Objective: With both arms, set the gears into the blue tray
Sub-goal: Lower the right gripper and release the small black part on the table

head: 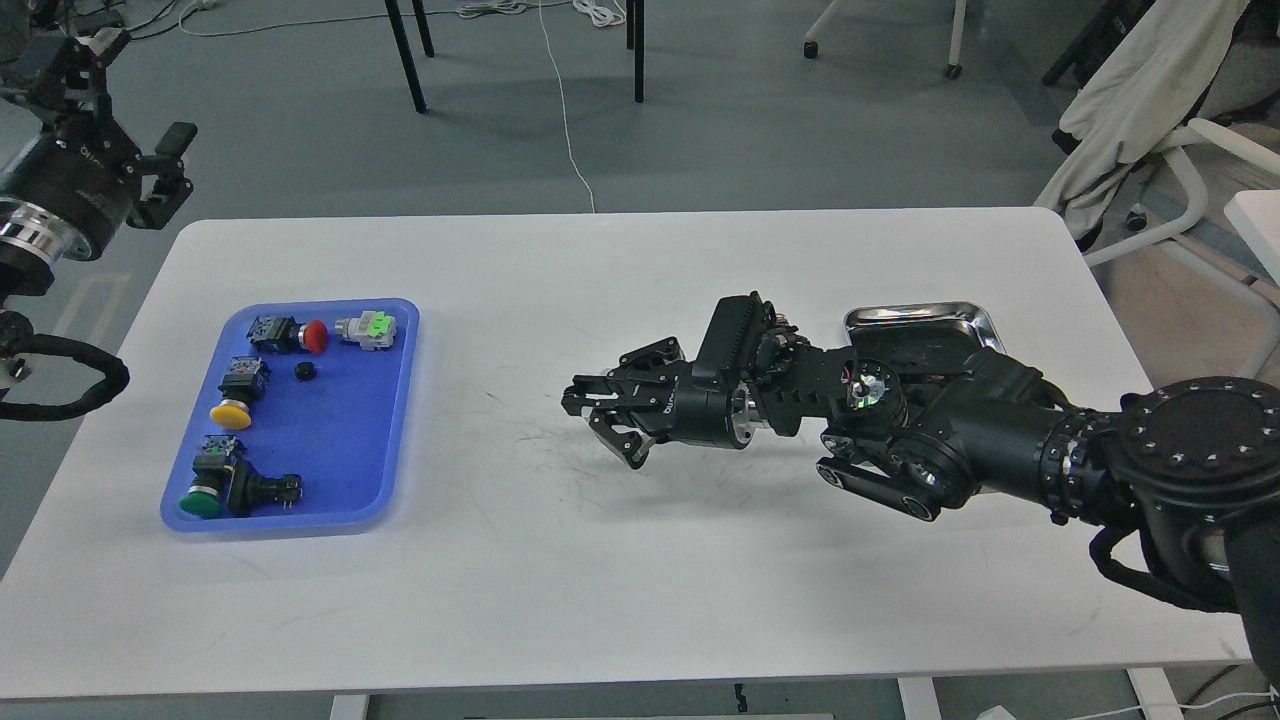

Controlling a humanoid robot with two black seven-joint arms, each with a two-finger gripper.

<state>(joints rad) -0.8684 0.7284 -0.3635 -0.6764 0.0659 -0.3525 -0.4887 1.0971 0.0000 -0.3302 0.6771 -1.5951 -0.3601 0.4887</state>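
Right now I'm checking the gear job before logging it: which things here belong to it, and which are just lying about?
Belongs to the job:
- gear, lying in the blue tray
- right gripper
- left gripper

Just lying about:
- red switch
- yellow switch
- green switch
- steel tray

Right arm (1000, 440): enters from the lower right, reaches leftward, low and nearly level; silver wrist ring visible. Right gripper (590, 415): points left, fingers closed together, nothing seen between them. Left arm (40, 215): enters at upper left edge, raised; silver ring visible. Left gripper (165, 170): points right, fingers parted, nothing seen between them.
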